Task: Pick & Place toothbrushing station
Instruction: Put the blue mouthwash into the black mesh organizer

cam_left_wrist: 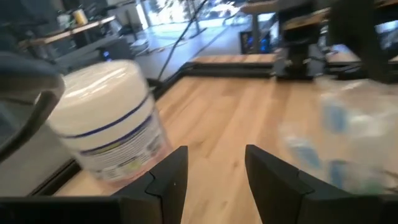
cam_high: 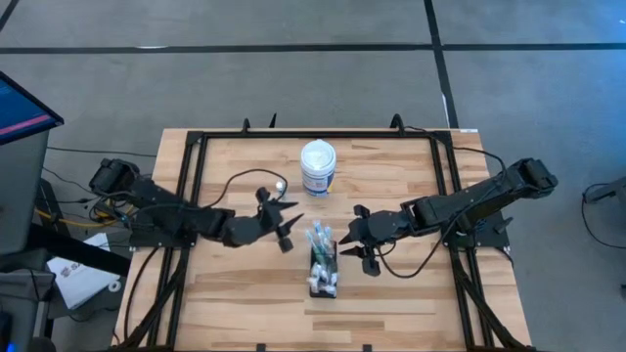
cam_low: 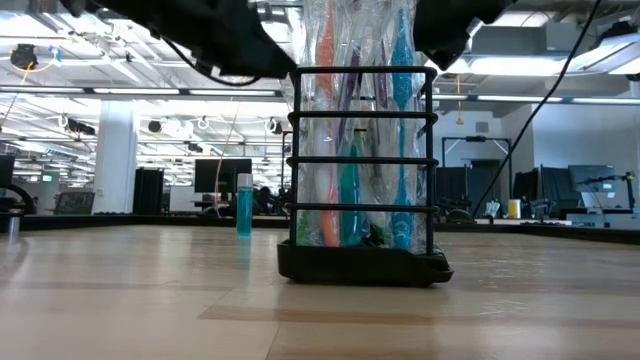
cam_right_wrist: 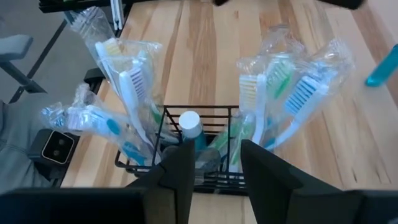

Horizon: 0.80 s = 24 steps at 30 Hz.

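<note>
The toothbrushing station (cam_high: 323,262) is a small black wire holder standing upright on its base near the table's middle. It is full of plastic-wrapped toothbrushes and shows close up in the low view (cam_low: 360,262). My right gripper (cam_high: 356,241) is open just to the right of the holder. In the right wrist view its fingers (cam_right_wrist: 214,171) point at the holder's wire wall (cam_right_wrist: 199,124), and I see no touch. My left gripper (cam_high: 286,229) is open to the left of the holder, and its wrist view (cam_left_wrist: 214,177) faces the white tub.
A white round tub with a blue label (cam_high: 319,166) stands at the far middle of the table and shows large in the left wrist view (cam_left_wrist: 106,124). A black frame (cam_high: 191,196) runs around the table top. A small teal bottle (cam_low: 244,205) stands farther back.
</note>
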### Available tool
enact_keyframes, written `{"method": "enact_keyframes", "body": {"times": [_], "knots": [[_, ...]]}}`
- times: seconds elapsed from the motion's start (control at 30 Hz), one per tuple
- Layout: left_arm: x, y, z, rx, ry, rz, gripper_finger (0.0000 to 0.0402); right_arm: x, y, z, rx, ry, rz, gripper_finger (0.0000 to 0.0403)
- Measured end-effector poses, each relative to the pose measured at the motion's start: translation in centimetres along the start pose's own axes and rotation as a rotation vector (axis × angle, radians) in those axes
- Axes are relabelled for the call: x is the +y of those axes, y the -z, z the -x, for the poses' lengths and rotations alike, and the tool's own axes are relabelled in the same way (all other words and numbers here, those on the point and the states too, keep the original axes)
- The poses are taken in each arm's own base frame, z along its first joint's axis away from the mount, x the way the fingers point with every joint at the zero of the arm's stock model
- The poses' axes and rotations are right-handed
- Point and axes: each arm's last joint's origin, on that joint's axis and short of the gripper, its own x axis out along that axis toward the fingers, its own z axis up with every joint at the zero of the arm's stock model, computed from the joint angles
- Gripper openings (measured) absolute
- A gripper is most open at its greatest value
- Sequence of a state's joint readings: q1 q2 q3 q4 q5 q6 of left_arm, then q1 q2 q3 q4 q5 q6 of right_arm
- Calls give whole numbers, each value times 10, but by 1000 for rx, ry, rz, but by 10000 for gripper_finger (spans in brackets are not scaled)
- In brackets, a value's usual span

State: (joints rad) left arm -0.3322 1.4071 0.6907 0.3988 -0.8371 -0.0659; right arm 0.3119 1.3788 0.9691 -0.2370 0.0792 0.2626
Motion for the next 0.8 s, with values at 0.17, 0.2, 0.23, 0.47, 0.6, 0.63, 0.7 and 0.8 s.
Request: {"method": "enact_keyframes", "body": {"times": [0.17,0.2,0.23,0.47,0.6,0.63,0.7,0.8], "knots": [[12,2,-11,26,-56,23,153,0,2,0,18,5,2,120],[14,2,-13,31,-62,30,153,-1,2,0,24,7,2,120],[17,3,-15,37,-69,40,153,-1,3,0,28,8,2,120],[36,10,-29,115,-100,87,153,-2,4,0,41,29,4,120],[47,15,-36,163,-133,94,153,-2,4,0,40,39,6,120],[50,16,-38,174,-136,93,153,-2,5,0,43,40,11,120],[56,18,-42,192,-137,114,153,-3,6,1,59,45,27,120],[64,19,-47,208,-125,137,153,-6,7,2,79,58,21,120]]}}
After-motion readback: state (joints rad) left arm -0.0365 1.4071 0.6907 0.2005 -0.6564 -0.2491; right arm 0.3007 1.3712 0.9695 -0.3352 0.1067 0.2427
